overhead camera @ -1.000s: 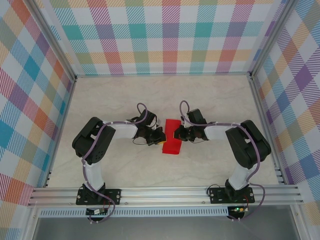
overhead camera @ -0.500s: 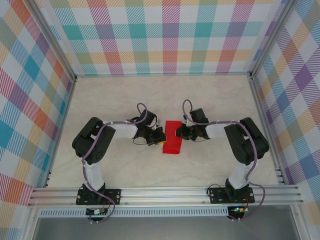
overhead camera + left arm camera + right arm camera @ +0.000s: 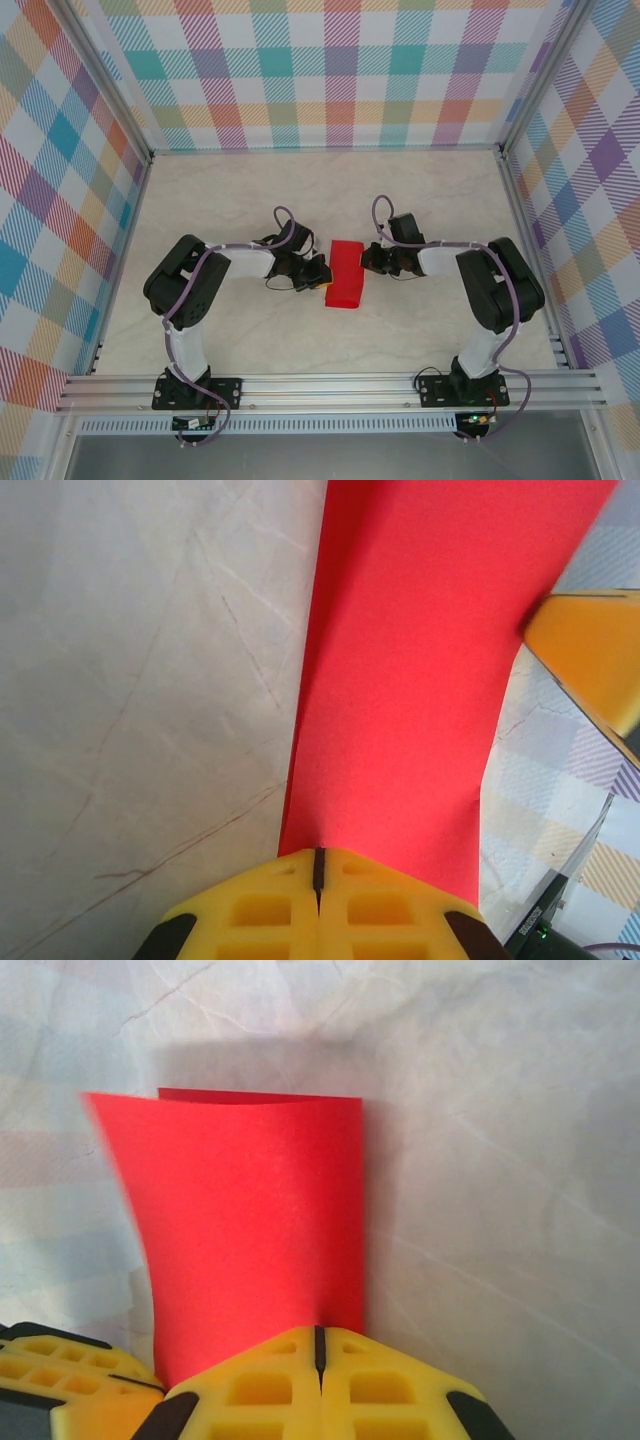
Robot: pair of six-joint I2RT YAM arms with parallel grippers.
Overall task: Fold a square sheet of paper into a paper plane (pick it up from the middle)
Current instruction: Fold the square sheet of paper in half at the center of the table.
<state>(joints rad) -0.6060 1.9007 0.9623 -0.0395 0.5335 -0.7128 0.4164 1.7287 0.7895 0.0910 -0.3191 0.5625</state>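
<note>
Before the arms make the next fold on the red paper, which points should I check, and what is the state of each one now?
1. Left jaws shut on the folded bright red paper sheet, at its left edge: ok.
2. Right jaws shut on the sheet's right edge: ok.
3. Edges of the two layers matched: not ok. In the right wrist view, the back layer peeks out past the front one at the far end.
4. Sheet lying flat on the pale marbled table: cannot tell. It looks bowed between the jaws.
5. Fold line pressed sharp: cannot tell.
</note>
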